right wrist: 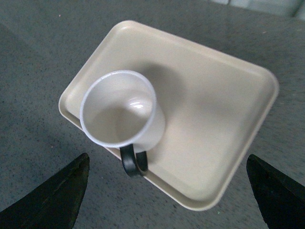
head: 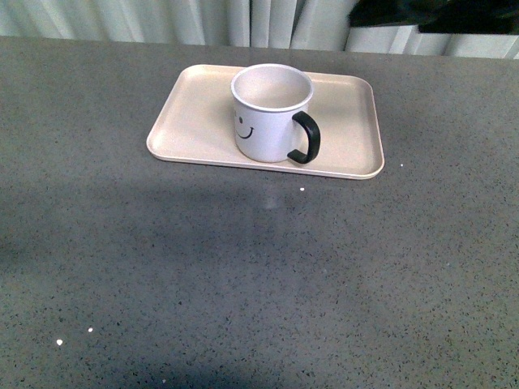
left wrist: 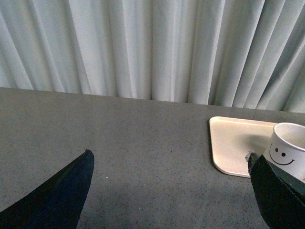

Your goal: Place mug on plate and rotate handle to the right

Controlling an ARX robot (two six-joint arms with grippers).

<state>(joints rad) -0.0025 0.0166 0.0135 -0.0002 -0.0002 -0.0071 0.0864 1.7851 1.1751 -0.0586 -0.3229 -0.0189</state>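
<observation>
The white mug (head: 270,113) with a black smiley face stands upright on the pale pink-beige plate (head: 195,121), near its front edge. Its black handle (head: 308,138) points right and a little toward me. Part of my right arm shows in the front view. My left gripper (left wrist: 171,191) is open and empty over bare table, left of the plate (left wrist: 233,143) and the mug (left wrist: 288,148). My right gripper (right wrist: 167,191) is open and empty, above the plate (right wrist: 214,119), with the mug (right wrist: 121,112) and its handle (right wrist: 132,162) below it.
The plate lies at the far middle of a dark grey speckled table (head: 243,284). Pale curtains (head: 243,20) hang behind the table's back edge, with part of my right arm at the top right.
</observation>
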